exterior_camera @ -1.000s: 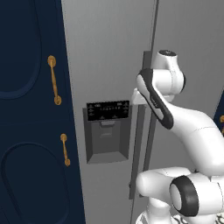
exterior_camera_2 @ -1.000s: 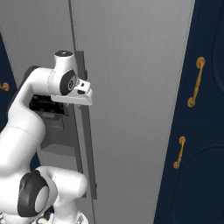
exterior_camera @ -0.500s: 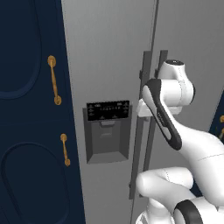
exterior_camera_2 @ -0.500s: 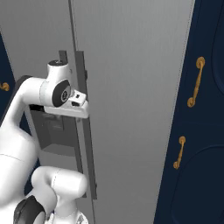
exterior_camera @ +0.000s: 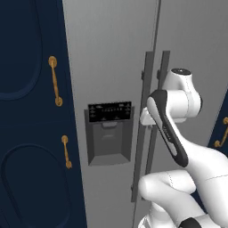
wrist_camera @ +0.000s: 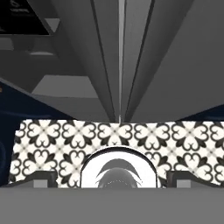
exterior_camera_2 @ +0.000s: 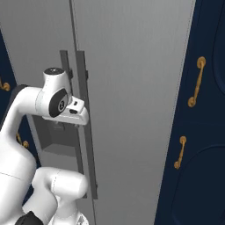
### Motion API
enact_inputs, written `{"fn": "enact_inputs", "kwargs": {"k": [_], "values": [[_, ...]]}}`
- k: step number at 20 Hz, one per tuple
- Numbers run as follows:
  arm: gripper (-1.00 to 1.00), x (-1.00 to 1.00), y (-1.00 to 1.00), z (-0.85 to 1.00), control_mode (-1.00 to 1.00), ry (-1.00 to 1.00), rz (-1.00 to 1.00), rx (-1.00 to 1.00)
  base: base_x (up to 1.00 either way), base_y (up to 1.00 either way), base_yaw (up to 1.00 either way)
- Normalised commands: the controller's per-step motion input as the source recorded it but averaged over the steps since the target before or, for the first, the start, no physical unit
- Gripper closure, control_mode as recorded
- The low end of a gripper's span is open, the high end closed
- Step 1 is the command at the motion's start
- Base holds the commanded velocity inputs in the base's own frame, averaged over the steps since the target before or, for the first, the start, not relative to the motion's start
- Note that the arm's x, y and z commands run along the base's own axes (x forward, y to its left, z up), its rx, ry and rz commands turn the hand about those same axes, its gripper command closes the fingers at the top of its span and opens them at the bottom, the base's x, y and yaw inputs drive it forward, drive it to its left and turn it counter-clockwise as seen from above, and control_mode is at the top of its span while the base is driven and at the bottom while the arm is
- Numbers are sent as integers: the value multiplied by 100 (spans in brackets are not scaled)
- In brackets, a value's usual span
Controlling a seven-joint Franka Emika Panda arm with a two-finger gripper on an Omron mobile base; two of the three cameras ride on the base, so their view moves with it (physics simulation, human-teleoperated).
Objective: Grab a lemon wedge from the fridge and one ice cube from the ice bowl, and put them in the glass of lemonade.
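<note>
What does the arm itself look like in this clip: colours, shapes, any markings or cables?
A glossy white arm of rounded, tube-like links with dark joint bands and a dark round cap at one joint. The gripper is a white block with small dark details. No cables show, only small, faint markings on the dark parts.

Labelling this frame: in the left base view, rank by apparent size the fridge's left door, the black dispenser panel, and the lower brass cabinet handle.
1. Fridge's left door.
2. Black dispenser panel.
3. Lower brass cabinet handle, the slimmest, though nearly as long as the panel is wide.
</note>
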Motion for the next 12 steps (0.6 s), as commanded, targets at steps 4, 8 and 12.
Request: {"fn": "enact_inputs", "kwargs": {"k": [4,8,12], "values": [[-100,0,0,0,100,0,0,0,-69,30,4],[-100,0,0,0,100,0,0,0,-30,26,12],[-100,0,0,0,100,0,0,0,0,10,17]]}}
